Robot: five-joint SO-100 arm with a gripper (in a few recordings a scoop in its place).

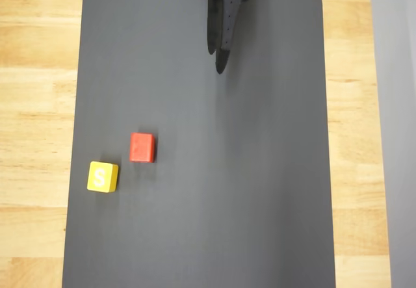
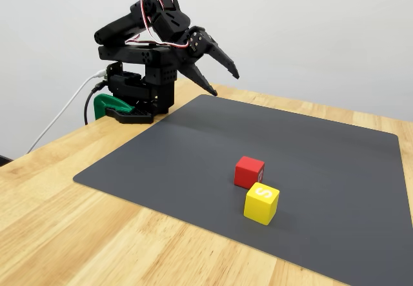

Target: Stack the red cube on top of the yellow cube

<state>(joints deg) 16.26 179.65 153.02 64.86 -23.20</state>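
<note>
On the dark grey mat in the overhead view, the red cube sits toward eight o'clock from the mat's middle, with the yellow cube, its white "S" facing up, close by at the red one's eight o'clock and seemingly not touching. The black gripper hangs above the mat's twelve o'clock edge, well apart from both cubes. In the fixed view its two fingers are spread apart and hold nothing.
</note>
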